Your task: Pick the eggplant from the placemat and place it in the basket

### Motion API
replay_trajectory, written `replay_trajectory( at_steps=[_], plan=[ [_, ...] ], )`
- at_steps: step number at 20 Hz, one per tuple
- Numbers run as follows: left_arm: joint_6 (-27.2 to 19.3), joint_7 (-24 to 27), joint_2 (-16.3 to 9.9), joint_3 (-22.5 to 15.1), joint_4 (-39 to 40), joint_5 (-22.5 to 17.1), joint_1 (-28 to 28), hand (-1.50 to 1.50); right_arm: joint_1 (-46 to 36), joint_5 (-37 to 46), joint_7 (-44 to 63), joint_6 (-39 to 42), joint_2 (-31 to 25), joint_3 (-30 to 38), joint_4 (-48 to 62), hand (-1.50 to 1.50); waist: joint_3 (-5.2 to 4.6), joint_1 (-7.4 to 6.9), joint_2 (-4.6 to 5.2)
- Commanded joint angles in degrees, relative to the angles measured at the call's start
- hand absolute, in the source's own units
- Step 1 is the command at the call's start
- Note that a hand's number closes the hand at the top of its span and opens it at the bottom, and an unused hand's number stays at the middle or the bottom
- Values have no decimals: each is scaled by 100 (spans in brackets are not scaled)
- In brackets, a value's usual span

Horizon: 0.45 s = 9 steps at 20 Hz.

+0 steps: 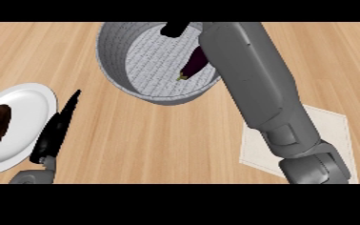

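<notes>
Head view, looking steeply down. The eggplant lay inside the grey woven basket, on its floor toward the right wall, stem end pointing to the basket's middle. The right forearm reached across the basket's right rim; only dark fingers of the right robot hand showed at the far rim, apart from the eggplant, and whether they were released or clenched cannot be told. The placemat, pale and square, lay on the wooden surface well to the right of the basket, partly covered by the forearm, with nothing visible on it. The placing step appeared essentially done. To finish it well, the right arm would best lift straight up and back so that the forearm clears the rim without nudging the basket. The left robot hand rested released, fingers straight, at lower left, overlapping the edge of a white plate that carried a dark item, partly cut off.
</notes>
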<state>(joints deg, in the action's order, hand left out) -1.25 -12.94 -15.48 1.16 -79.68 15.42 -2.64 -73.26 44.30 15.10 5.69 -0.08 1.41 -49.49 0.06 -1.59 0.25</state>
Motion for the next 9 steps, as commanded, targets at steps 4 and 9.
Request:
replay_trajectory(
  at_steps=[4,9],
  plan=[
    [194,-133,-161,166,-148,-131,88,0,56,-422,-28,-1208,-20,737,343,-150,-5,21,-4],
    [-116,-309,121,-49,-349,152,150,0,82,-702,589,-1188,-389,1213,246,-150,-4,105,-29]
  ],
)
